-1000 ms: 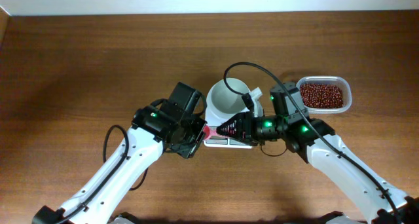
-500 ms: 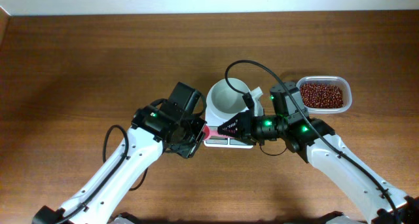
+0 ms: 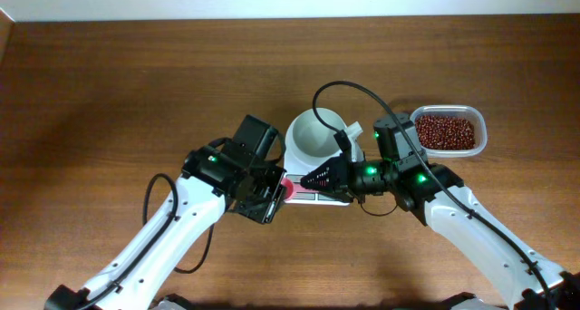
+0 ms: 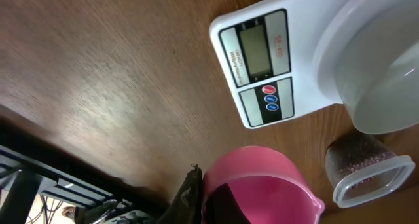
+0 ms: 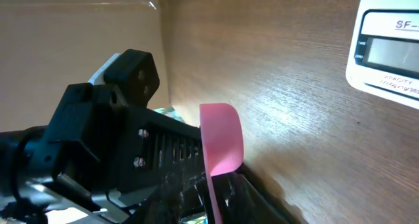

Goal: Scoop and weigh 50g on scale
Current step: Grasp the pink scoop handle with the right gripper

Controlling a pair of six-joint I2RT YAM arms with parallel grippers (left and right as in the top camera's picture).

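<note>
Bowl (image 3: 313,140) on scale (image 4: 262,67); beans (image 3: 444,129) in tub (image 3: 482,133) right of it.

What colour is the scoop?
The scoop is pink. The left wrist view shows it best.

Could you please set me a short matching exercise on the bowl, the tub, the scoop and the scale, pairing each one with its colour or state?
Column one:
1. bowl
2. tub
3. scoop
4. scale

Column two:
A. holds red-brown beans
B. pink
C. has a grey display
D. white, empty, resting on the scale

Pairs: 1-D, 2-A, 3-B, 4-C
</note>
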